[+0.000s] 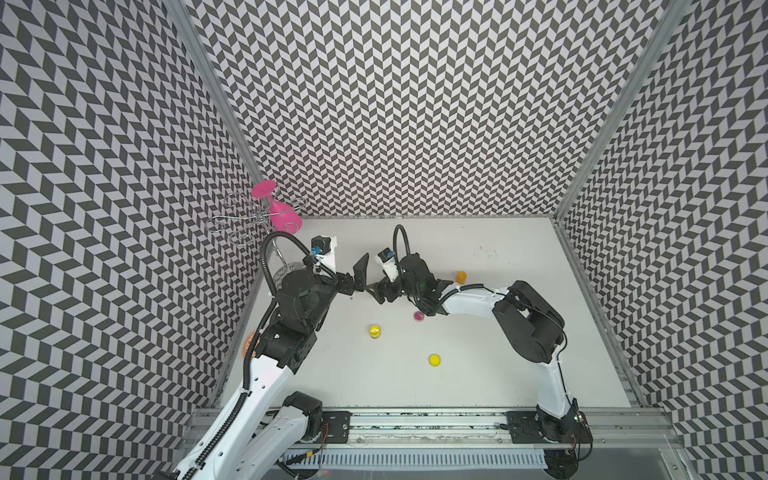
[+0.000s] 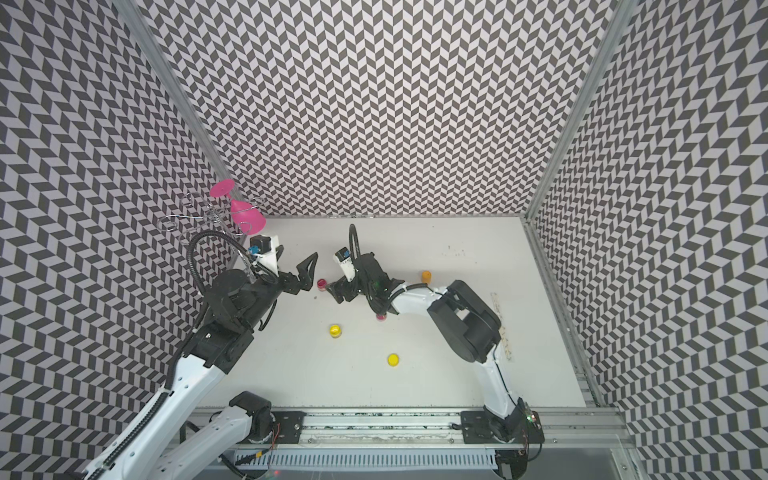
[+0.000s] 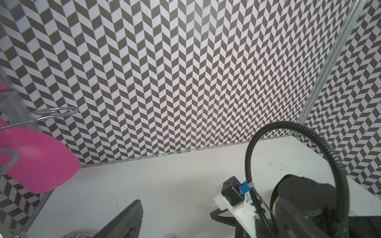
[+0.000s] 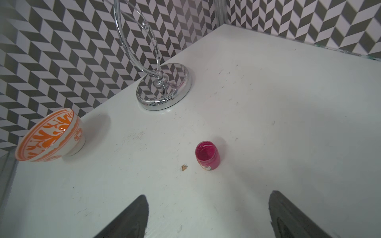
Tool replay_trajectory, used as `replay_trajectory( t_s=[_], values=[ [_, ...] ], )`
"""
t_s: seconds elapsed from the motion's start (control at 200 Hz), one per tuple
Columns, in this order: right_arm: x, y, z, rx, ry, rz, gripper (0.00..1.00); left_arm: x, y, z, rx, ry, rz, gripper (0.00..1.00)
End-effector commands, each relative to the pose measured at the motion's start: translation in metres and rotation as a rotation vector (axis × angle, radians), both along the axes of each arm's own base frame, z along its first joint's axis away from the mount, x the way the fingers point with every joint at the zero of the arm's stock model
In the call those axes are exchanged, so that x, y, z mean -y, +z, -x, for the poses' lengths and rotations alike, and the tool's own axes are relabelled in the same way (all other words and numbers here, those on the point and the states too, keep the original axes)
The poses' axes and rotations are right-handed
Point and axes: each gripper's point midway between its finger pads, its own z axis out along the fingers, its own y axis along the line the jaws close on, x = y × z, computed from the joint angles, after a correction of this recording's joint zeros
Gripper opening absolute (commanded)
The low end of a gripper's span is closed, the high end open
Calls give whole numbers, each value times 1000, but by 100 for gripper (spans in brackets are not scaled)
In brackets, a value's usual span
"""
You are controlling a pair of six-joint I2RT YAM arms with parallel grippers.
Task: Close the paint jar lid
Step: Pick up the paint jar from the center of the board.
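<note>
Open red jar (image 4: 207, 155) is dead ahead of my right gripper (image 4: 208, 193), spread and empty; left gripper (image 2: 312, 271), spread too, sits opposite the jar.

Both arms are reaching in toward the middle, tools pretty much nose to nose. The left arm (image 1: 266, 382) comes up from its base at the near edge, bent at the elbow, wrist laid roughly level. The left tool (image 1: 363, 272) has its fingers spread wide with nothing between them. The right arm (image 1: 548, 374) rises from its own base, folds hard at the elbow and stretches sideways toward the other one. The right tool (image 4: 208, 193) is spread wide too, empty, pitched downward, its tips close to the left tool's.
</note>
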Motion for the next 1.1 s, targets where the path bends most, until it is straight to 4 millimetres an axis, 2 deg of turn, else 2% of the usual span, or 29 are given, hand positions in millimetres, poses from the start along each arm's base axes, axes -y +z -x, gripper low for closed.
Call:
replay_trajectory(
  t_s=[0.0,0.045,0.18,0.325,0.461,0.636,0.886,1.097],
  values=[
    [-19,-3,-2,35,11,3,88,-12,-14,-4,-48,67,32,100],
    [-23,-9,-4,38,1,11,88,-17,-26,-11,-113,99,25,100],
    [-33,-24,-9,11,-5,34,87,-49,-66,-32,-321,311,-44,100],
    [-36,-32,-16,19,-22,43,86,-50,-88,-35,-415,261,37,100],
    [-40,-37,-21,22,-39,54,84,-46,-103,-23,-439,206,169,98],
    [-47,-44,-23,21,-24,61,83,-55,-94,-15,-402,242,155,98],
    [-55,-53,-24,12,-24,74,78,-54,-95,-16,-398,228,156,98],
    [-61,-60,-27,1,-25,83,69,-55,-92,-15,-384,227,158,98]
  ],
)
